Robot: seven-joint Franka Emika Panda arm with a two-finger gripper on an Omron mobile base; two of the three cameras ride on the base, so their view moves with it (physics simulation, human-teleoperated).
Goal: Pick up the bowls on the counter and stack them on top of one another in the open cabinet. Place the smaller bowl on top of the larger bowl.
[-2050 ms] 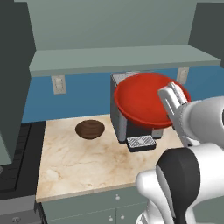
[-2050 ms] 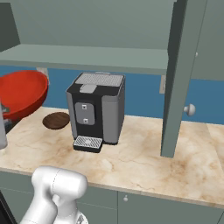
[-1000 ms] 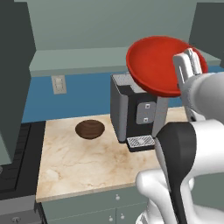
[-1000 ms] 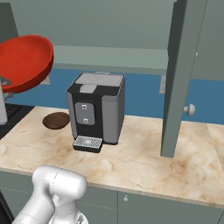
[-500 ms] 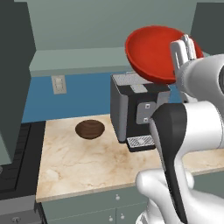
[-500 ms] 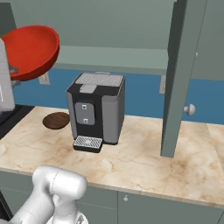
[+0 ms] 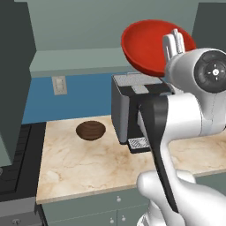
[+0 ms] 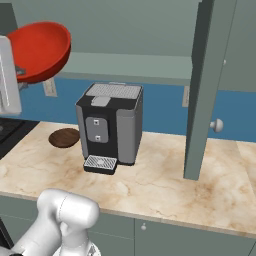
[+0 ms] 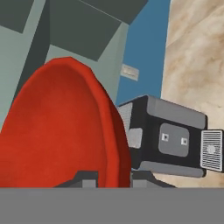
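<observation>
You look at a kitchen wall with a blue backsplash, and along it runs the counter (image 7: 88,167), a beige marble slab with pale brown veins over grey-green drawer fronts. Above it the open cabinet (image 8: 130,65) shows 1 long flat shelf board and a plain back wall; in the right base view a grey-green cabinet door hangs open above the counter at the right side of this recess. A dark tall unit (image 7: 15,75) fills the left edge of the left base view. On the counter, near the middle, stands a black and grey coffee machine (image 8: 111,127). The larger bowl (image 7: 152,46) is in the air, tilted, above the coffee machine and in front of the shelf. The gripper (image 7: 173,43) has its 2 fingers closed on the rim of this bowl. The smaller bowl (image 7: 90,130) sits on the counter, left of the coffee machine and apart from it.
</observation>
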